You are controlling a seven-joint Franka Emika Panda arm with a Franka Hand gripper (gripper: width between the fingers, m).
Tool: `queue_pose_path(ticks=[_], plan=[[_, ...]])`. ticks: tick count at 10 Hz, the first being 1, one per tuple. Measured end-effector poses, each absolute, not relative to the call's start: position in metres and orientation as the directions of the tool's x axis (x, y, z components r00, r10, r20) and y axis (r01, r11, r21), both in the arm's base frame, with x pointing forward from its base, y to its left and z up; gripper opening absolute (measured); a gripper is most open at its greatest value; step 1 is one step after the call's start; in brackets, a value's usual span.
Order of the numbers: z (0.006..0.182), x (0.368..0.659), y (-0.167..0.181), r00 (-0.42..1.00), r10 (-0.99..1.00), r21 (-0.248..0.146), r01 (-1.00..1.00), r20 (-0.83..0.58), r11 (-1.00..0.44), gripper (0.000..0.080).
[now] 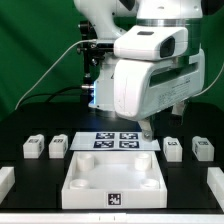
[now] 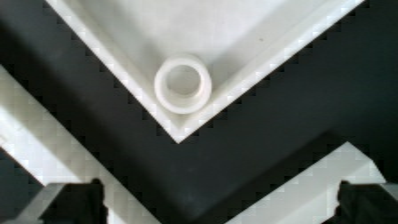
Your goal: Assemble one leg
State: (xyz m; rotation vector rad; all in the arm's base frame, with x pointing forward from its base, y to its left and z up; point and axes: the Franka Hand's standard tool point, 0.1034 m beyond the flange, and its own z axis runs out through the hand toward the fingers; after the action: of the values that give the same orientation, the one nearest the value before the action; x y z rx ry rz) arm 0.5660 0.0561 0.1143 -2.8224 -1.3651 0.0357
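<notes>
Several small white legs with tags lie on the black table: two at the exterior view's left (image 1: 34, 147) (image 1: 59, 146) and two at its right (image 1: 173, 148) (image 1: 202, 149). The large white tray-like piece (image 1: 82, 183) lies at the front centre. My gripper (image 1: 148, 128) hangs above the table by the tray's front right corner, apart from every leg. In the wrist view the gripper (image 2: 217, 205) is open and empty, with dark fingertips (image 2: 68, 203) at the picture's edge. A tray corner with its round socket (image 2: 183, 82) shows there. No leg shows in the wrist view.
The marker board (image 1: 117, 141) lies flat behind the tray, under the arm. White pieces show at the table's front left (image 1: 5, 180) and front right (image 1: 214, 186) edges. A green backdrop stands behind.
</notes>
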Motion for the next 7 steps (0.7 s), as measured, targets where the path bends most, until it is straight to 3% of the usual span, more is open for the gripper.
queue_pose_path(ticks=[6,7], plan=[[0.113,0.563,0.056,0.588,0.809,-0.014,0.808,-0.015,-0.588,0.0649],[0.103,0.544,0.055,0.564,0.826,-0.017,0.825,-0.016,-0.564,0.0650]])
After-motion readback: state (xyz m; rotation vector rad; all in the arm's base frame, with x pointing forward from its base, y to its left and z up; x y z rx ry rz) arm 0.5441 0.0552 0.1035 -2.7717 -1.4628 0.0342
